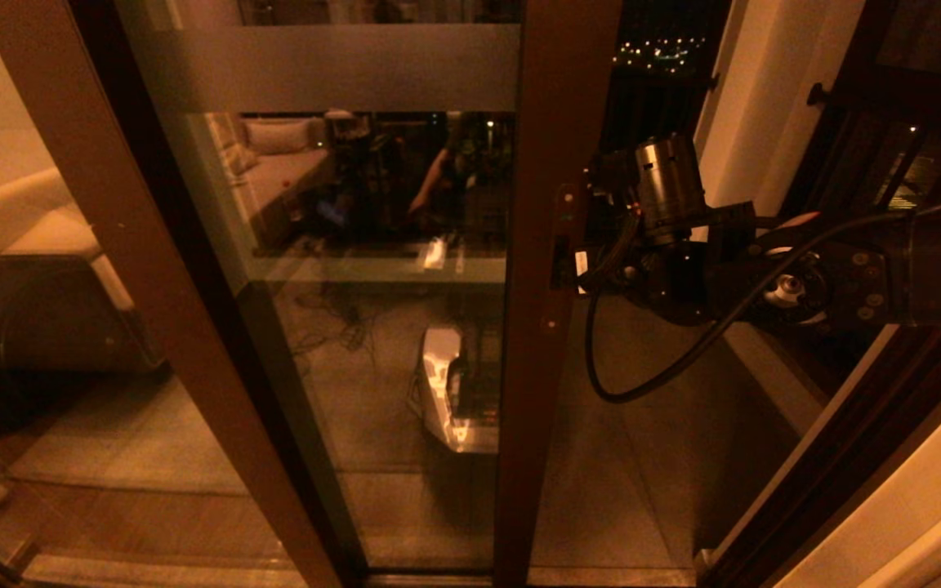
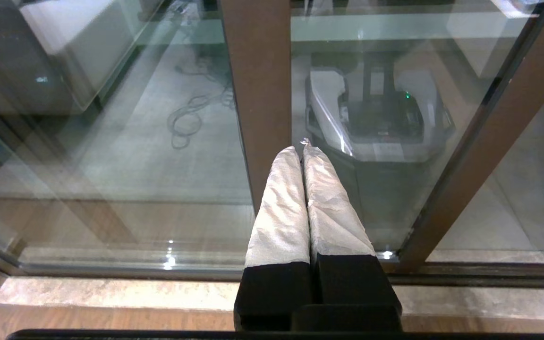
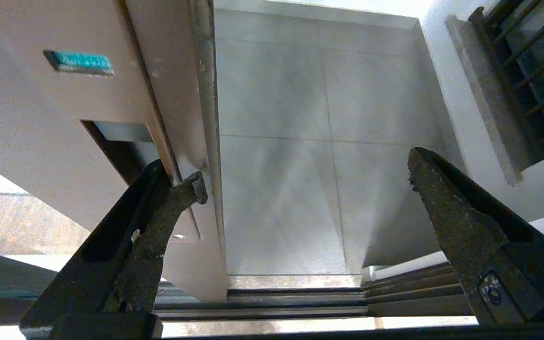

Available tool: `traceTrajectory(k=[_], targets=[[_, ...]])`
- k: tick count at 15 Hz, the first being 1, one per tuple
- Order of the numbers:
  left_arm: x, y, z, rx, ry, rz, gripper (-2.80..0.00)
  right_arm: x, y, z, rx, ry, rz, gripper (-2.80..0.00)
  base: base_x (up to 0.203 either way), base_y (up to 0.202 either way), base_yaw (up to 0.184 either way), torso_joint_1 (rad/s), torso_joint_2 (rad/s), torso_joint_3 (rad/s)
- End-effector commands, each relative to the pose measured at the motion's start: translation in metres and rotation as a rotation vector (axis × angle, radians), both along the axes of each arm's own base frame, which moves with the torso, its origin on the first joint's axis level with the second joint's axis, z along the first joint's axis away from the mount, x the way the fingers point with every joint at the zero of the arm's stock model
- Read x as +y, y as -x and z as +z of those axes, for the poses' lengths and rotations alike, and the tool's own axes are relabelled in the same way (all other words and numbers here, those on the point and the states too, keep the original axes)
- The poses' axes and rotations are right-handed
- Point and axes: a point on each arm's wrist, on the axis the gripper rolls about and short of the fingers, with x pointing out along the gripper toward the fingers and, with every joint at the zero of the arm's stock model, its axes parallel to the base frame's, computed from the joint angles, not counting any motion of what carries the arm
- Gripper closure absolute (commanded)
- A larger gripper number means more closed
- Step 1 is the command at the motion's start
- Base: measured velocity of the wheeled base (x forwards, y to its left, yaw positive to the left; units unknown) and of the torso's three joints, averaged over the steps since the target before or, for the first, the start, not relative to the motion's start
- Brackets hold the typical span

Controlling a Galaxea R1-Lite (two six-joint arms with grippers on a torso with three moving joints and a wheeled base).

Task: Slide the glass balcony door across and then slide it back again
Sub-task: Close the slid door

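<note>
Glass balcony door (image 1: 372, 245) is seen standing left of centre in the head view, its brown right stile (image 1: 548, 310) running top to bottom of frame. A broad frosted band is noted across the top of the pane and a thinner strip at mid-height. Reflections of a sofa and the robot base are carried in the glass.

Rt of the stile an open gap is seen, w/ tiled balcony floor (image 1: 642, 457) visible through it down to the sill track (image 3: 295, 302). The gap is bounded on its far side by a white wall and the dark fixed frame (image 1: 846, 433). Black railing (image 3: 531, 75) is seen beyond, well apart from the door edge.

Right gripper (image 3: 305, 174) is held at the stile's free edge, approx. mid-height, arm reaching in horizontally from the rt. Jaws are spread wide; one finger (image 3: 158, 222) is laid against the stile edge just beside the lock recess (image 3: 121, 146), the other finger (image 3: 442, 203) stands free over the gap. Nothing is clamped.

Left gripper (image 2: 304, 148) is seen low, pointed forward at the glass near a brown upright (image 2: 258, 94) and the floor track. Its wrapped fingers (image 2: 281, 208) are pressed together, holding nothing. No contact w/ the glass can be confirmed.
</note>
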Motion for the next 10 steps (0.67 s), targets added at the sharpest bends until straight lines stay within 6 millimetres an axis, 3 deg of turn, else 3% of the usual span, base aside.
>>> traceTrajectory(k=[1,10], targets=[[0.000,0.000,0.000,0.001,-0.001,0.001,0.00,-0.002,-0.001,-0.001,0.003,0.009,-0.009,-2.80,0.000,0.000,0.000,0.000,0.00,0.000],[0.000,0.000,0.000,0.001,-0.001,0.000,0.00,-0.014,-0.006,0.001,-0.001,0.016,-0.040,-2.80,0.000,0.000,0.000,0.000,0.00,0.000]])
